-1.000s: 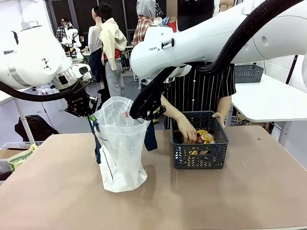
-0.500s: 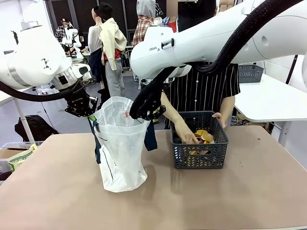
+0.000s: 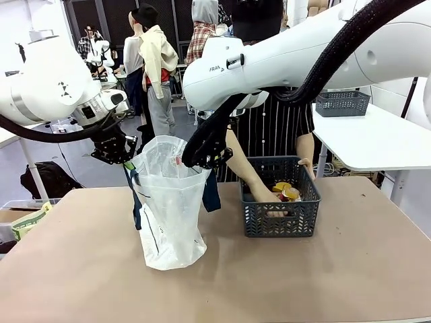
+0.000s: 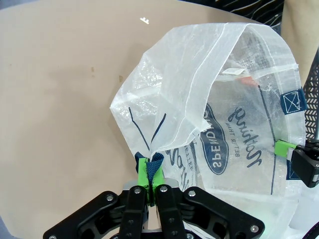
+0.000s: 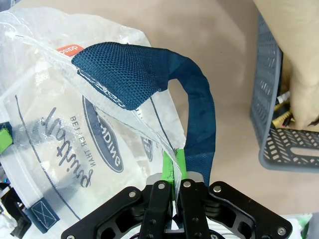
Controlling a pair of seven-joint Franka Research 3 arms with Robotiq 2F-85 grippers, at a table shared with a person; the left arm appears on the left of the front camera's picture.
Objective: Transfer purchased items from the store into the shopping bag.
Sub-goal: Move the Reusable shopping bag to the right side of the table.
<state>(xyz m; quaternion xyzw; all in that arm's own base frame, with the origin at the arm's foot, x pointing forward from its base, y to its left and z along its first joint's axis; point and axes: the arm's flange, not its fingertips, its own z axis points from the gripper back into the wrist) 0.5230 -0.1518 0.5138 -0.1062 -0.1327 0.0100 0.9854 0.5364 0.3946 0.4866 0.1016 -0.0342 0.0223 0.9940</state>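
**Bag pinched open at two rim points; items in basket**

The bag [image 3: 168,215] stands on the bench [image 3: 323,282], left of centre, mouth up. Its film is thin, translucent white and crinkled, with dark print, and it folds and sags wherever nothing supports it. I judge it very light and floppy: it would not stand open unaided, and the film looks slick. The woven navy strap [image 5: 199,114] and the stitched rim are the sound places to hold.

The left claw [image 4: 151,172] is pressed together, its green pads pinching rim film and a strap end on one side of the mouth. The right claw [image 5: 174,167] is likewise closed, pinching the rim at the strap's foot on the opposite side. Between them the mouth gapes.

The items [image 3: 286,191] lie in a dark lattice basket [image 3: 279,222], right of the bag and apart from it. They are small, in yellow, orange, red and black. They are probably light and a little slippery, best taken across the width. A person's hand [image 3: 259,195] reaches in among them. The basket looks like stiff plastic with rigid walls.
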